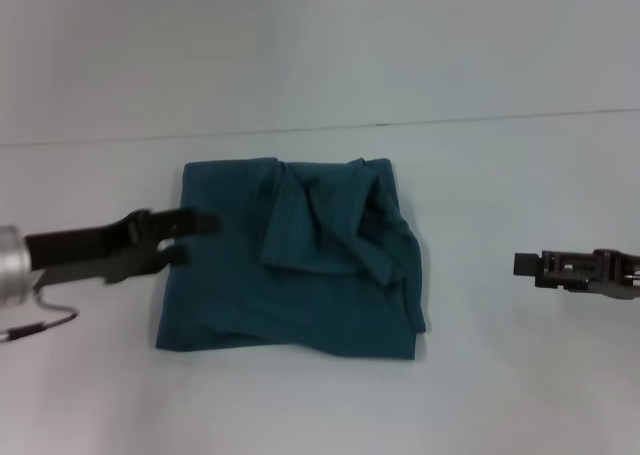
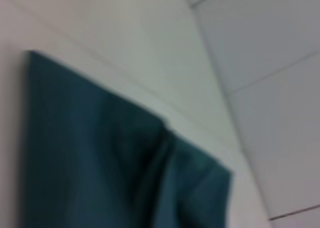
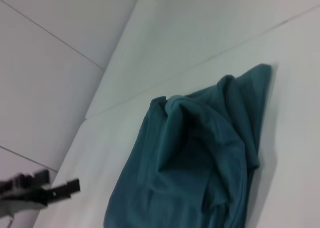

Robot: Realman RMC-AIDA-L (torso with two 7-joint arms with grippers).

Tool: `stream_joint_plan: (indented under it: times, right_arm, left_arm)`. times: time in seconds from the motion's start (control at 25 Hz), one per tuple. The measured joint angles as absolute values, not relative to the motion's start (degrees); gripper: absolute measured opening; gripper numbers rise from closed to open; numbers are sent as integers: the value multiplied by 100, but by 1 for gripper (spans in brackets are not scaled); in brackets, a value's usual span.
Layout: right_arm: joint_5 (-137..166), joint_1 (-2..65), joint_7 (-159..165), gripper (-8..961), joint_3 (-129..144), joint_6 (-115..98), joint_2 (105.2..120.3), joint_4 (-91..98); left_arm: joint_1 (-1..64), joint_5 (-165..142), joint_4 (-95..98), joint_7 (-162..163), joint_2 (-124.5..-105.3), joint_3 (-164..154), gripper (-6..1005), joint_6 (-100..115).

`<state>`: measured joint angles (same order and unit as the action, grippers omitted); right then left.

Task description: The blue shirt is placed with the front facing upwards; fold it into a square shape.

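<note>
The blue shirt lies folded, lettering hidden. Left gripper, fingers parted, overlaps its edge, perhaps touching; right gripper, off the cloth, its opening unreadable.

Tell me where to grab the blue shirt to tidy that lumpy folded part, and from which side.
Probably the loose rumpled flap on the blue shirt, toward its right half. Its raised folds give an edge to pinch, while the left part lies flat. Come from the right with the right gripper, which is off the cloth; the left gripper is at the flat left edge.
</note>
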<state>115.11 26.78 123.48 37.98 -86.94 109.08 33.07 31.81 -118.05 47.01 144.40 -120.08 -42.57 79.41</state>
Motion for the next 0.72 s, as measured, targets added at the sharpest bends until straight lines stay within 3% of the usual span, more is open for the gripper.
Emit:
stream_joint_plan:
  times: [0.2,0.52,0.72]
  right_arm:
    - [11856,3041,13314,820,3771,-8750,10701,3320]
    - [12225,3601,14629,820,3751,-8726,10091,3345]
    - [12550,3744,14841,820,3704,-8652,10006,3616]
  left_arm:
    - [3171,-12433,4681,14525,-11976,-4066,809,8040]
    - [3193,-12777,4675,14482,-11951,-4056,809,7994]
    - [3204,-12898,4655,14288,-11943,-4055,809,7647]
